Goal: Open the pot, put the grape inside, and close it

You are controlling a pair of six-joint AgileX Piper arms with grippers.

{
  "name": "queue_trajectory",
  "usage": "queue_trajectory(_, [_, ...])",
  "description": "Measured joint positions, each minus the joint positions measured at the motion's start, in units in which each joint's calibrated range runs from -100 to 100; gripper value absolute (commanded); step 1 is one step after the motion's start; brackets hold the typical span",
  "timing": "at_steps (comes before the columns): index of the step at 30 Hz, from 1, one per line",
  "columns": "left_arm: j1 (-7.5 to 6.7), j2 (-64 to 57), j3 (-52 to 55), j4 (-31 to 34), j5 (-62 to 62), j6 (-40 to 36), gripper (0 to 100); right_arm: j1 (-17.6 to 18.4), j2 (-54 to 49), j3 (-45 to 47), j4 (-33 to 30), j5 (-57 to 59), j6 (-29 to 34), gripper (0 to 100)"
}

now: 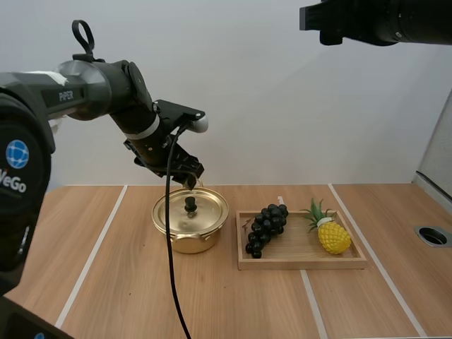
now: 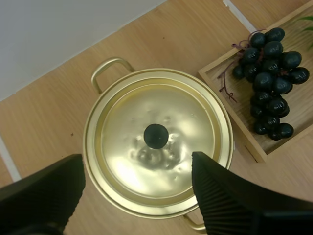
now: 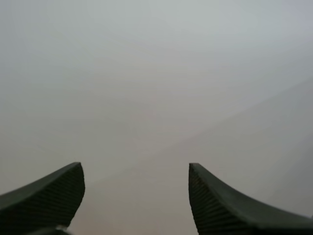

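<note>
A gold pot (image 1: 191, 224) (image 2: 98, 122) stands on the table with its lid (image 1: 192, 212) (image 2: 156, 152) on; the lid has a black knob (image 1: 190, 205) (image 2: 156, 135). My left gripper (image 1: 189, 178) (image 2: 137, 164) hovers open just above the lid, its fingers (image 2: 215, 196) apart on either side of the knob, holding nothing. A bunch of dark grapes (image 1: 266, 227) (image 2: 271, 81) lies on the left half of a wooden tray (image 1: 304, 260) (image 2: 234, 125) right of the pot. My right gripper (image 3: 136, 169) is open and faces a plain grey surface.
A yellow toy pineapple (image 1: 332, 233) lies on the tray's right half. A round hole (image 1: 432, 235) sits in the table at the far right. White lines cross the wooden tabletop (image 1: 141, 296).
</note>
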Motion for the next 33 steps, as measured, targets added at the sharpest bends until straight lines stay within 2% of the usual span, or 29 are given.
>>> queue_trajectory(4, [-2.42,1.8,0.0,0.9,-0.6,0.0,100,0.0,0.0,0.0,0.2,0.4,-0.7,100])
queue_trajectory(7, [-2.96,3.4,0.0,2.0,-2.1,-0.4,100,0.0,0.0,0.0,0.4,1.2,-0.9,100])
queue_trajectory(33, [-3.06,14.8,-0.9,4.2,-9.2,-0.9,100,0.0,0.0,0.0,0.6,3.8,-1.1,100])
